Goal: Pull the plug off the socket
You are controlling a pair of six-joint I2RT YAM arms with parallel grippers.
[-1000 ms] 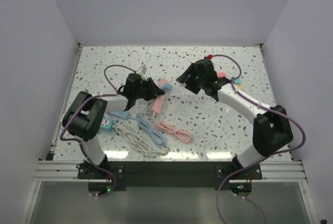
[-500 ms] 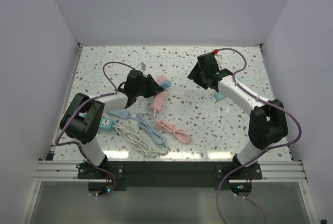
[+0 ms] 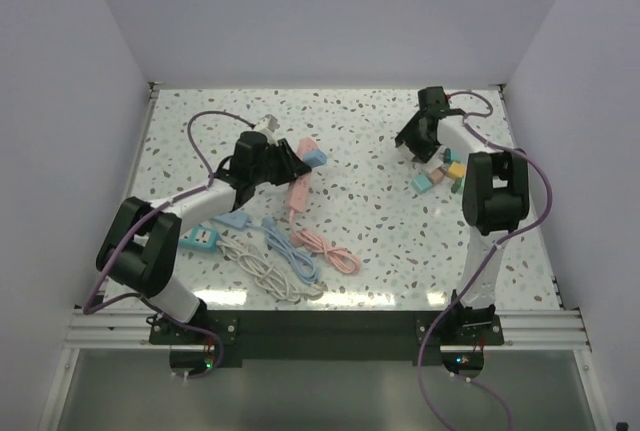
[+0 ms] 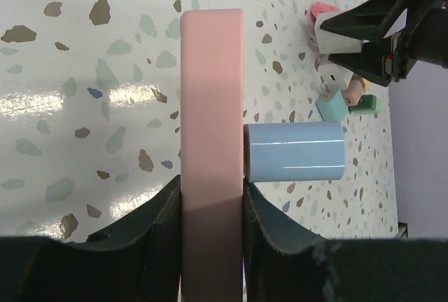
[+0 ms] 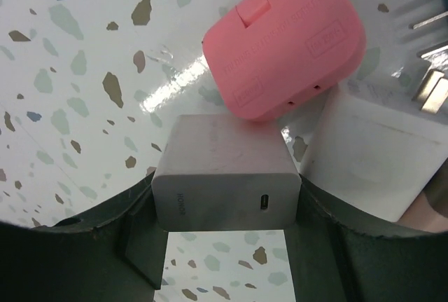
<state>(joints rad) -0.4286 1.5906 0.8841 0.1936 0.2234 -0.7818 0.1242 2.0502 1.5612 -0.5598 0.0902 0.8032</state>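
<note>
My left gripper is shut on the pink socket strip, both jaws pressed flat against its sides. A light blue plug sticks out of the strip's right face, just beyond the fingertips. My right gripper is far off at the back right and is shut on a white plug block. The block rests against a pink plug and another white one.
A heap of loose plugs lies at the back right beside my right gripper. White, blue and pink cords are coiled near the front, left of centre. Two blue adapters lie near my left arm.
My right gripper has moved further right to the heap at the back right, carrying the white plug. The left gripper and strip shifted slightly back.
</note>
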